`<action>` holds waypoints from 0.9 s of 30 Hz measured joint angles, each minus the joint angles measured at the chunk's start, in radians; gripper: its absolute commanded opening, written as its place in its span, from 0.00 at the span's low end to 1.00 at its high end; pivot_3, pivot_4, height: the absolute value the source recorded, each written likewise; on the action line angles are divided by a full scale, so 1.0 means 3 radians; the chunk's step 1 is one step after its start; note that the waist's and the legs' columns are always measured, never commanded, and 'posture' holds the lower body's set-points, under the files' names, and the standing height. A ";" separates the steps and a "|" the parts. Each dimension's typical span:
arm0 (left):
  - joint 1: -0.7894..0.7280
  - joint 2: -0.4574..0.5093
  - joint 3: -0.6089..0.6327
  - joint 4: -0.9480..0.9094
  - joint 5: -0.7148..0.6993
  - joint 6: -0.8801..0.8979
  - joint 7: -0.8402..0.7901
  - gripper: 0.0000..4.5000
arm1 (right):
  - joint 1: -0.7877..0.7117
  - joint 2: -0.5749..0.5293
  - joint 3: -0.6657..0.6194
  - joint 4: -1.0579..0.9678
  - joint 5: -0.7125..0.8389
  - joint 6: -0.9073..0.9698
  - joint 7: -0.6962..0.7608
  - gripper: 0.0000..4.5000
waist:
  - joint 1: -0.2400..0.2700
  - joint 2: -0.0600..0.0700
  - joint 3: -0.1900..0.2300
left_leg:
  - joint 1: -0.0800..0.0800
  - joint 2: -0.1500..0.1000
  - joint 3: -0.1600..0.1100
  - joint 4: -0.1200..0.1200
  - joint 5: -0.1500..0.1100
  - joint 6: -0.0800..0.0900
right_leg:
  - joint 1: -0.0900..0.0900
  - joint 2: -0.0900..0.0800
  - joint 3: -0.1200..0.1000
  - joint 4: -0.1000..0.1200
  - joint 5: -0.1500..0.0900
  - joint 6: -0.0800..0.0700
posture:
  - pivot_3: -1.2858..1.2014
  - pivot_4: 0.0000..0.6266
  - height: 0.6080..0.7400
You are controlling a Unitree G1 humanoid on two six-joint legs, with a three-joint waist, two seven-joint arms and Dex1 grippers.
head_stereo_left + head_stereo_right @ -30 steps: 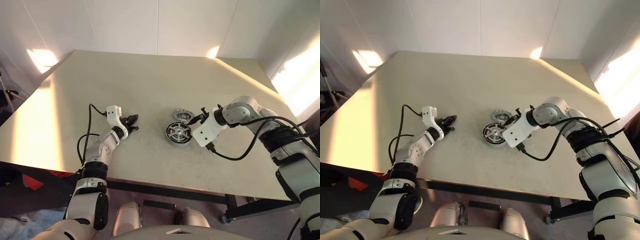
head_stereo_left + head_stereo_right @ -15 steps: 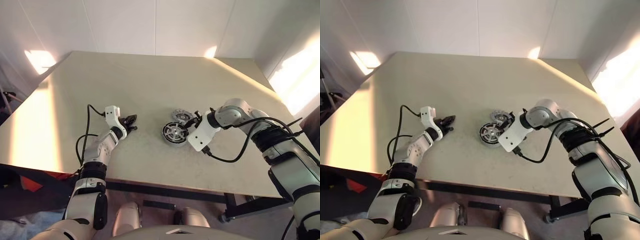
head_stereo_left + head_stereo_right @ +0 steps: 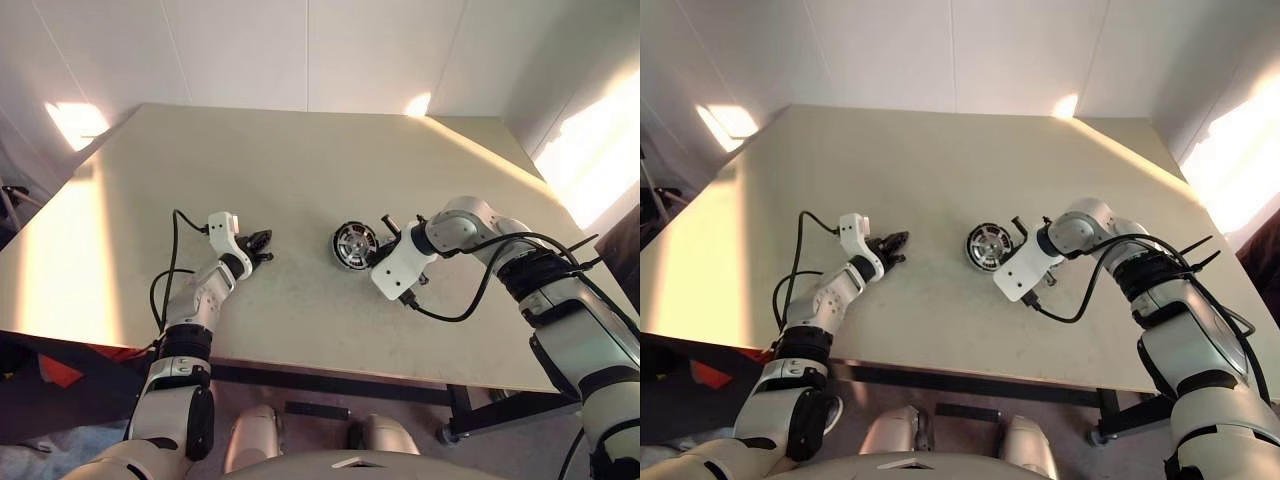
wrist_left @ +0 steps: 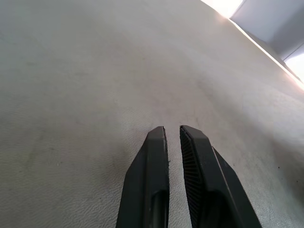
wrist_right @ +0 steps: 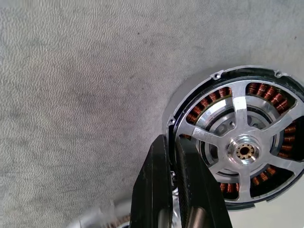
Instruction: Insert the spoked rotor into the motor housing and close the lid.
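Bench layout, parts right of centre

The round copper-wound motor housing [image 3: 353, 245] lies on the pale bench [image 3: 300, 170], with the silver spoked rotor [image 5: 242, 151] in it; the right end effector [image 5: 173, 145] touches its rim, the left end effector [image 3: 262, 243] well apart leftward.

A bare robot test room or lab, by the look of it: one plain beige worktable [image 3: 300, 160] on a metal frame, blank white panelled walls [image 3: 300, 50] from ten to two o'clock, nothing homely about.
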 measured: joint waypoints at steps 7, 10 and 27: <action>0.0001 -0.0020 -0.0002 -0.0009 0.0001 -0.0019 0.0001 0.11 | 0.0298 -0.0029 -0.0075 -0.0709 0.0629 0.0709 0.0584 0.00 | 0.0021 0.0001 0.0001 | -0.0007 0.0001 0.0000 0.0000 0.0002 0.0007 | -0.0007 0.0000 0.0000 0.0000 0.0000 0.0000 | 0.52 0.00 1.00; 0.0001 -0.0023 -0.0002 -0.0006 0.0002 -0.0023 0.0003 0.11 | 0.0297 -0.0031 -0.0088 -0.0867 0.0654 0.0823 0.0605 0.00 | 0.0020 0.0000 0.0000 | -0.0007 0.0000 0.0000 0.0000 -0.0001 0.0002 | -0.0006 0.0000 0.0000 0.0000 0.0000 0.0000 | 0.52 0.00 1.00; 0.0010 -0.0012 -0.0002 -0.0007 0.0000 -0.0049 0.0013 0.11 | 0.0223 0.0192 -0.0124 -0.0683 0.0548 0.1069 0.0310 0.57 | 0.0020 0.0000 0.0000 | -0.0007 0.0000 0.0000 -0.0001 -0.0001 0.0000 | -0.0005 0.0000 -0.0001 -0.0004 0.0000 0.0000 | 0.52 0.00 1.00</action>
